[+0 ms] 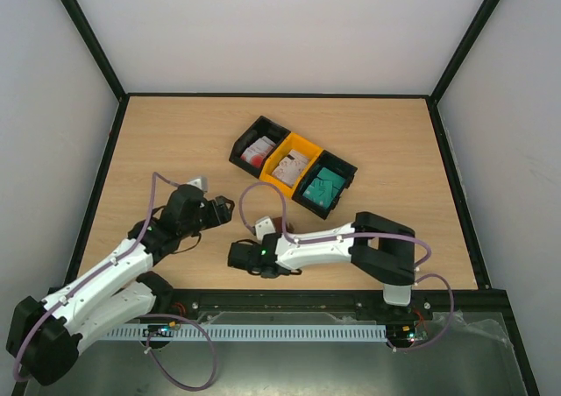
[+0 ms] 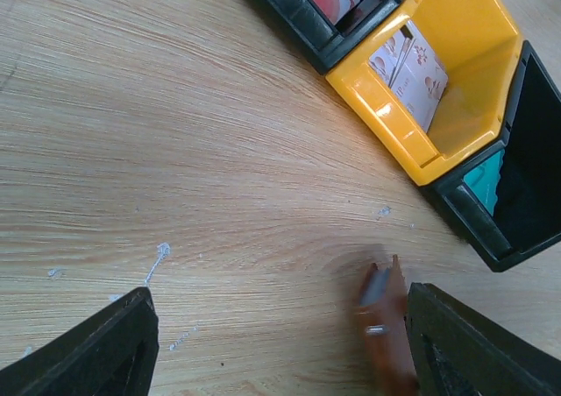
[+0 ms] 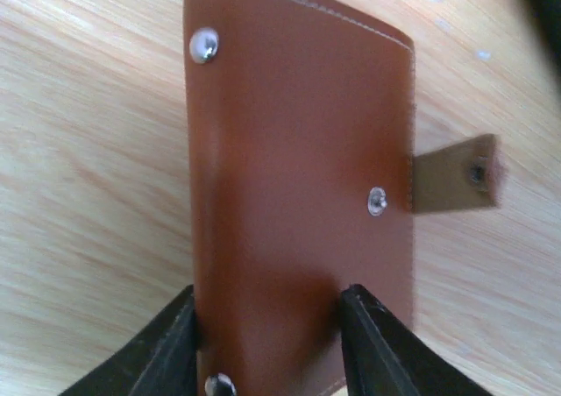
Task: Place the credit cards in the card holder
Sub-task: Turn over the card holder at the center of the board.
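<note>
The card holder (image 3: 298, 151), a brown leather wallet with a snap tab (image 3: 456, 173), fills the right wrist view, its outer face towards the camera. My right gripper (image 3: 267, 343) stands over its near end with the jaws apart, the left finger at the wallet's edge and the right finger over its face. From above, the wallet (image 1: 279, 225) lies at the right gripper (image 1: 270, 231). My left gripper (image 2: 280, 343) is open over bare wood, with the blurred wallet (image 2: 386, 326) beside its right finger. Credit cards sit in bins: red-and-white ones (image 1: 255, 151), white ones with pink marks (image 2: 412, 67), teal ones (image 1: 323, 186).
Three joined bins stand in a slanted row past the grippers: a black one (image 1: 245, 137), a yellow one (image 2: 386, 116) and a second black one (image 1: 346, 170). Bare wooden tabletop lies around them, with black frame rails at its edges.
</note>
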